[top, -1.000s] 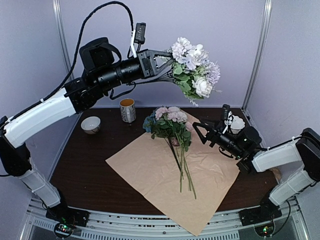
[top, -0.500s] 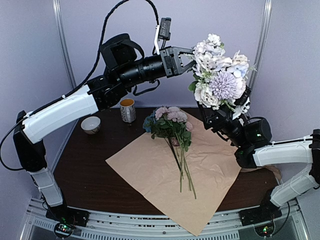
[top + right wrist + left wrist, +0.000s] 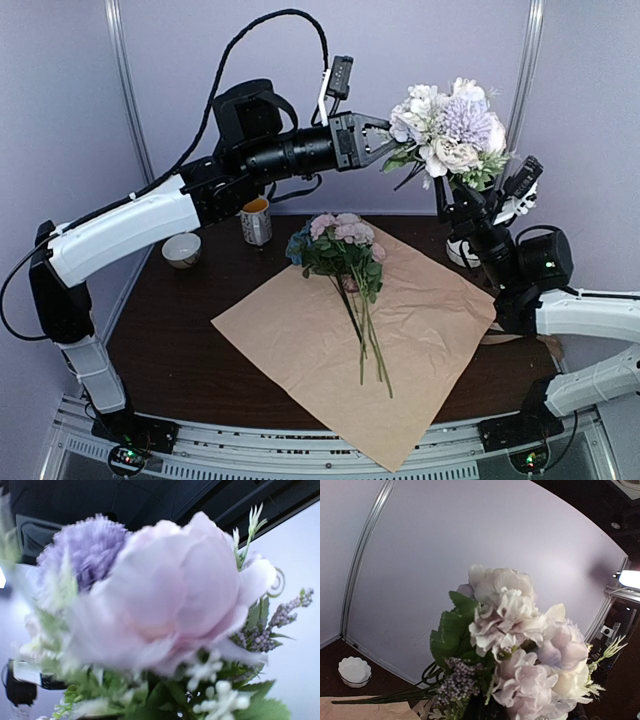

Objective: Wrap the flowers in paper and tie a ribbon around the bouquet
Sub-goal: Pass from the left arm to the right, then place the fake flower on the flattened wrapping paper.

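- My left pincer point(image 3: 378, 143) is clamped on the thin green stems of the raised bunch point(image 3: 448, 122), high above the counter point(image 3: 160, 320) near the back wall.
- The raised bunch lies nearly level in the air. Its long axis runs from back to front and tilts up a little. The stem ends stick out free, my left pincer holds the stems close to the blooms, and the white, lavender and pale pink blooms point to the near side.
- In my left wrist view the raised bunch point(image 3: 520, 645) fills the lower middle, with its blooms facing away from the camera and a broad green leaf on the left.
- My right pincer point(image 3: 462, 195) points upward just beneath the bloom end of the raised bunch. Leaves hide the fingertips, but it is at least partly open. I cannot tell whether it is closing or holding anything.
- My right wrist view shows only blurred petals and sprigs of the raised bunch point(image 3: 170, 595) very close up. My own fingers are not visible there.
- The second bunch point(image 3: 345, 245) lies flat on the paper point(image 3: 290, 340). Its pink, white and blue blooms point to the far side. Its long stems run toward the near edge and lean slightly right.
- The paper is spread on the counter with its tan face up. It is turned like a diamond, with one corner toward the near edge.
- A cup point(image 3: 255, 220) stands beyond the paper's far left side.
- A small white bowl point(image 3: 182, 249) stands to the left of the cup. Both are clear of the paper.
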`<action>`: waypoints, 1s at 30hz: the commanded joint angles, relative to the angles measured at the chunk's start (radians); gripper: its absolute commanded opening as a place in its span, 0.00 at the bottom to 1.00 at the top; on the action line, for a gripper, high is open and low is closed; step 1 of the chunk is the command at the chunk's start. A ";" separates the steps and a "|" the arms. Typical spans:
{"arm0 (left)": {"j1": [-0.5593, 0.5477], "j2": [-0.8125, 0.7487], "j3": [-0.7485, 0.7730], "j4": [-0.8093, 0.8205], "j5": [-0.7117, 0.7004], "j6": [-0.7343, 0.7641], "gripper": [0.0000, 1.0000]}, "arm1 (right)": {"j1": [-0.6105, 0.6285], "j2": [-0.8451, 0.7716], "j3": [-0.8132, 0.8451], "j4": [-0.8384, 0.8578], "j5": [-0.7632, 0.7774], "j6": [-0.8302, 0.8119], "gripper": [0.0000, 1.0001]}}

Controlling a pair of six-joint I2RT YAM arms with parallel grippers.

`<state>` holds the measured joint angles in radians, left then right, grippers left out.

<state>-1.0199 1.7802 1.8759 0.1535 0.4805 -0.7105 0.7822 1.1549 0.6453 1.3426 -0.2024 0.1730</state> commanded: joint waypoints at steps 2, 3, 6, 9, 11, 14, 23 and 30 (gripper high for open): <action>0.004 -0.067 -0.054 -0.059 -0.047 0.064 0.00 | 0.001 -0.076 0.020 -0.149 0.043 -0.040 0.24; 0.004 -0.072 -0.055 -0.076 -0.056 0.075 0.00 | 0.003 -0.091 0.011 -0.158 0.044 -0.037 0.14; 0.010 -0.096 -0.063 -0.128 -0.097 0.117 0.00 | 0.002 -0.151 -0.003 -0.232 0.049 -0.035 0.00; 0.023 -0.128 -0.075 -0.205 -0.152 0.165 0.05 | 0.002 -0.214 0.027 -0.464 0.081 -0.025 0.00; 0.043 -0.152 -0.090 -0.271 -0.195 0.196 0.33 | 0.002 -0.244 0.062 -0.633 0.164 0.007 0.00; 0.090 -0.193 -0.131 -0.377 -0.272 0.223 0.68 | 0.003 -0.262 0.103 -0.829 0.286 0.065 0.00; 0.175 -0.349 -0.387 -0.645 -0.723 0.342 0.96 | 0.002 -0.050 0.221 -1.204 0.416 0.370 0.00; 0.229 -0.369 -0.592 -0.680 -0.756 0.329 0.96 | 0.023 0.262 0.320 -1.145 0.422 0.599 0.00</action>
<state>-0.8219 1.4231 1.3697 -0.4870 -0.2012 -0.4015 0.7876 1.2995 0.9081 0.1791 0.1837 0.6041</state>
